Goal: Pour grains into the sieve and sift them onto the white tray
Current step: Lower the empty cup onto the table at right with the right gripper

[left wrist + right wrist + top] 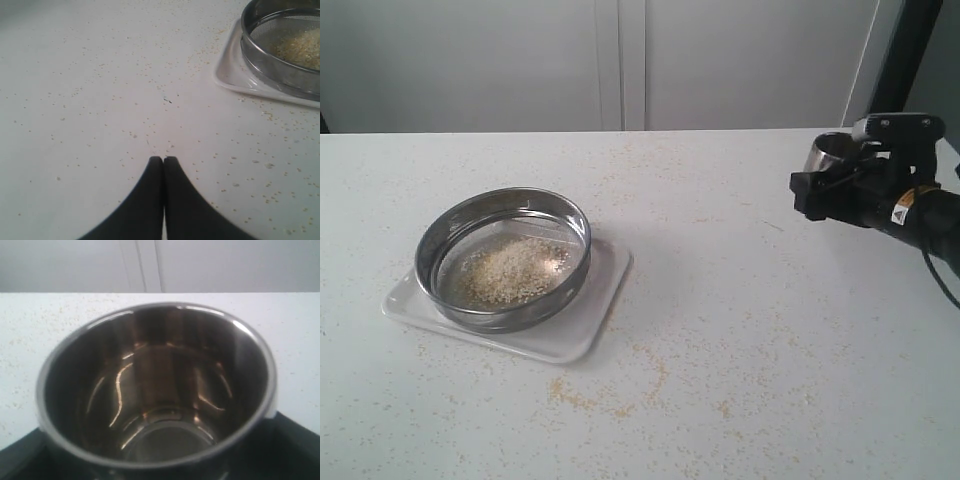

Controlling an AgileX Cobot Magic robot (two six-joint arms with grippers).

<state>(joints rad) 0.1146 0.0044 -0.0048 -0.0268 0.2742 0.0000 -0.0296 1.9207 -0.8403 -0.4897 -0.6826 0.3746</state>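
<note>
Grains (510, 268) lie in a pale heap on the mesh of the sieve (505, 318), a little toward its near side. The sieve sits flat on the white tray (598, 298) and covers most of it, so only the tray's rim and its right-hand end show. Both rest on the left part of the desk (750, 330). More grains are strewn thinly over the desk, thickest in a loose curve just in front of the tray.

Well off to the right, the right pincer (830, 182) grips a small steel cup (833, 152), its dark fingers closed against the cup's sides. The cup is held roughly upright, and from the wrist camera I can look straight into it: shiny walls and a bare, gleaming bottom.

The left pincer (163, 161) is out of sight from where I stand, but its own camera shows the two black fingers pressed together with nothing between them, over speckled desk. A corner of the tray and the edge of the sieve lie near it, apart from the fingertips.
</note>
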